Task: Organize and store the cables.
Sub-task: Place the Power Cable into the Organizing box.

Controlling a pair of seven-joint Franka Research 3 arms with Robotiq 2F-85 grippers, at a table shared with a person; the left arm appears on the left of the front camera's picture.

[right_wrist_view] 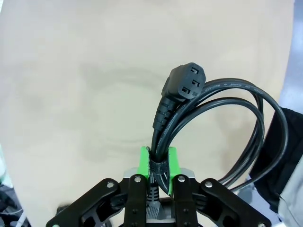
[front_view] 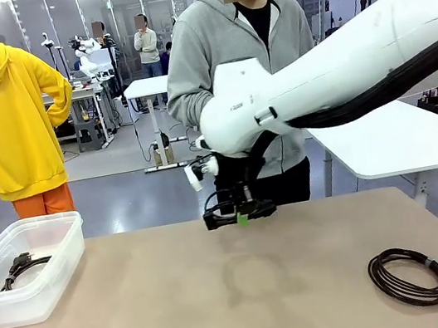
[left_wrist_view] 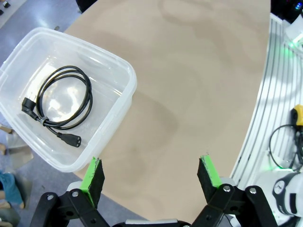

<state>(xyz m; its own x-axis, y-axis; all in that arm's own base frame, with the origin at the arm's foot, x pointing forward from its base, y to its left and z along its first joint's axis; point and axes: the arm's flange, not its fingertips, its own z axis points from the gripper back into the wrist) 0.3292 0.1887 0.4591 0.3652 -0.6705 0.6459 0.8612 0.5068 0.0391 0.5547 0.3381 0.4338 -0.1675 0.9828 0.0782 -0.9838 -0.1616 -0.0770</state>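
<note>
While our right gripper (front_view: 240, 213) holds 1 coiled cable (right_wrist_view: 183, 87) above the table (front_view: 184, 304), 2 other cables lie apart.
We clamp it at its tie strap, pads shut tight on the bundled strands, so the coil stays together (plug end sticking out beyond the fingertips) and should drop as 1 loop. Our left gripper (left_wrist_view: 151, 172) hovers beside the clear bin (left_wrist_view: 129, 92), jaws wide apart with nothing between them, likely parked out of the way. We count 3 cables: the 1 we hold, 1 black cable (left_wrist_view: 28, 106) already in the bin, and 1 dark-brown coil (front_view: 375, 274) flat on the table at our right, well apart from the bin. 1 bin, 2 grippers.
</note>
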